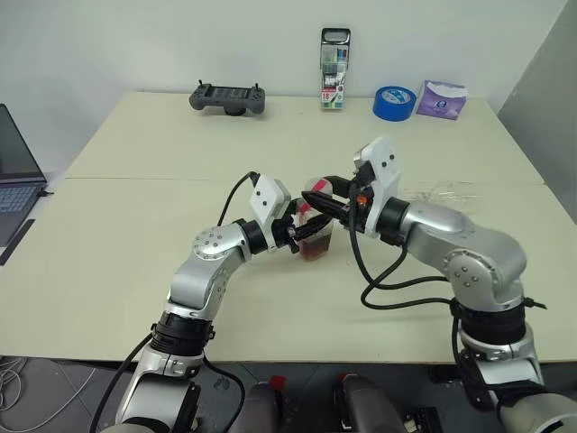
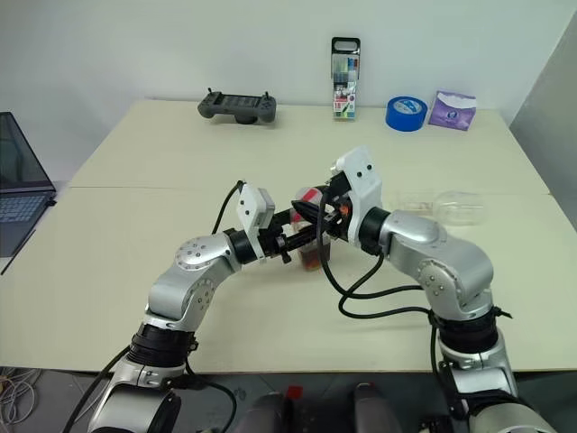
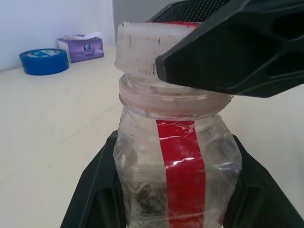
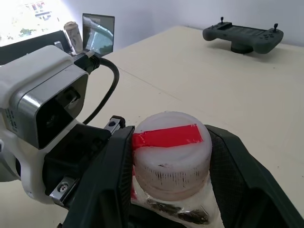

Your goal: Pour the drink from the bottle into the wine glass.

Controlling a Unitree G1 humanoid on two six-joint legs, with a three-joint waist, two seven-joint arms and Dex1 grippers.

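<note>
The bottle stands upright near the middle of the cream table, its squarish clear body carrying a red label strip and a pale cap with red tape across the top. The drink shows as a dark reddish-brown layer low in the bottle. The left gripper is clamped on the bottle's body, one black finger on each side. The right gripper comes in from the right at cap height with its two fingers set on either side of the cap, close against it. The wine glass lies on its side on the table, to the right of the bottle and well apart from it. Along the far edge sit a grey controller, a tall marker pack, a blue tape roll and a purple tissue pack. A laptop is at the left edge.
</note>
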